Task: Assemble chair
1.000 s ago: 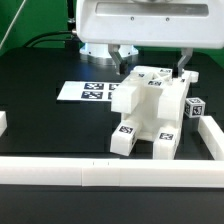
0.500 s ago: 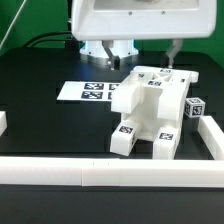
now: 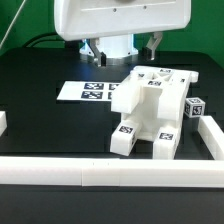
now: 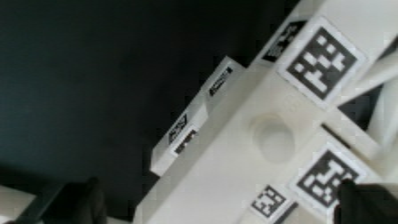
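The chair [image 3: 150,108] is a chunky white assembly with black-and-white tags, lying tipped over on the black table right of centre in the exterior view. My gripper [image 3: 122,50] hangs open above and behind it, toward the exterior view's left, with nothing between its fingers [image 3: 152,45]. It touches no part. In the wrist view a white tagged slab of the chair [image 4: 267,140] runs diagonally beneath the gripper [image 4: 222,205]. One dark fingertip [image 4: 80,200] shows at each side of the slab.
A small white tagged block [image 3: 195,107] sits just right of the chair. The marker board [image 3: 85,92] lies flat behind and left of it. Low white rails run along the front [image 3: 100,171], the right [image 3: 211,135] and the left [image 3: 3,122].
The gripper has slid toward the exterior view's left and slightly up, away from above the chair's top, staying open. The chair has not moved.
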{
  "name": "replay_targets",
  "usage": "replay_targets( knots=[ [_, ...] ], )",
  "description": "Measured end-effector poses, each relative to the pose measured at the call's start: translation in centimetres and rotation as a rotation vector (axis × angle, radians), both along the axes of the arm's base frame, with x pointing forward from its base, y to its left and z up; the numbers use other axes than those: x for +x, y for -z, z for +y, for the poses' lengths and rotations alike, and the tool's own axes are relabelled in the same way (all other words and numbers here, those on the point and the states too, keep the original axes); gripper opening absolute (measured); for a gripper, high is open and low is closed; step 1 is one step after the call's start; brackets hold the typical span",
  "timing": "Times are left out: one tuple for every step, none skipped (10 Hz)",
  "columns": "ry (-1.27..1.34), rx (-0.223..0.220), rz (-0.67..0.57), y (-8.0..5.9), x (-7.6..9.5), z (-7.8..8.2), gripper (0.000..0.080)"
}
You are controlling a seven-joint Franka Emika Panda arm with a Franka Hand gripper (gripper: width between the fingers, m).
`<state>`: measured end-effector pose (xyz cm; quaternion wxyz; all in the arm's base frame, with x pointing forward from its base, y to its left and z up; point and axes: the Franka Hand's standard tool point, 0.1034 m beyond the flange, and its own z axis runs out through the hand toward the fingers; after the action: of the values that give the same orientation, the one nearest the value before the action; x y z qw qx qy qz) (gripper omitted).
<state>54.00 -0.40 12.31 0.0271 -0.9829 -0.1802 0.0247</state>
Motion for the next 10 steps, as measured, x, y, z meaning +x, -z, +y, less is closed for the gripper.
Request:
replay_targets(
  knots=[
    [0.004, 0.002, 0.004, 0.4, -0.9, 0.4, 0.0649],
    [-0.004, 0.001, -0.006, 0.9, -2.1, 0.9, 0.0649],
    [-0.009, -0.003, -0.006, 1.8, -2.9, 1.2, 0.0649],
    [-0.006, -0.007, -0.005, 2.5, -3.1, 1.6, 0.0649],
    [-0.005, -0.011, -0.007, 3.0, -3.1, 1.9, 0.0649],
    [-0.002, -0.011, -0.002, 3.3, -3.2, 2.2, 0.0649],
    [0.006, -0.011, -0.001, 3.3, -3.2, 2.5, 0.0649],
    [0.007, -0.010, -0.001, 3.4, -3.0, 2.8, 0.0649],
    [0.007, -0.012, -0.003, 3.5, -2.8, 2.8, 0.0649],
    [0.006, -0.014, -0.008, 3.6, -2.1, 2.6, 0.0649]
  ],
)
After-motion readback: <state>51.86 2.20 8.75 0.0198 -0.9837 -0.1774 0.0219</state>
